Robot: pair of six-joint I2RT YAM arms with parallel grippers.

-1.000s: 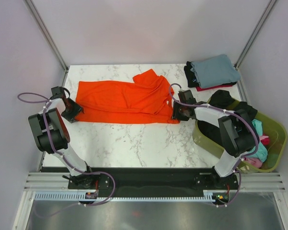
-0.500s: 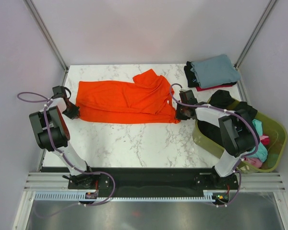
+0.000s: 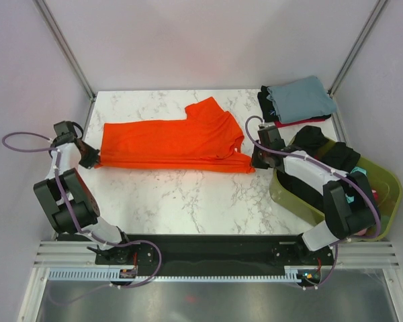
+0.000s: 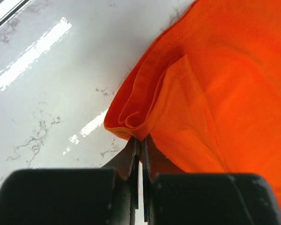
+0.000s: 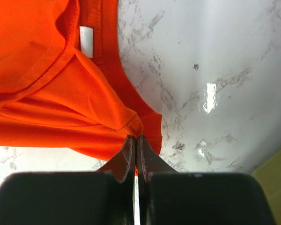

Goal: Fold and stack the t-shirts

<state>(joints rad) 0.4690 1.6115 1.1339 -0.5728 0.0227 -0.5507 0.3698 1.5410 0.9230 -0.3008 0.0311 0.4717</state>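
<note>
Shirt-folding under way on a marble counter point(image 3: 188, 194): an orange t-shirt point(image 3: 171, 141) lies stretched left to right across the middle of the far half, doubled lengthwise into a long band, with one sleeve poking toward the far edge. The left jaws are closed on the bunched hem corner at the shirt's left end, as the left wrist view shows. The right jaws are pinched shut on a fold of cloth beside the neckline at its right end, just below the white label point(image 5: 85, 40). The shirt looks taut between the two arms.

By the look of it, the task is partly done. A small stack of folded shirts point(image 3: 299, 99) sits at the far right corner, a grey-blue one on top with red and black edges showing beneath. The orange shirt appears to be mid-fold, needing further folds to reach that size before joining the pile. More remains: the green basket point(image 3: 383, 181) at the right edge holds unfolded black, teal and pink cloth.
</note>
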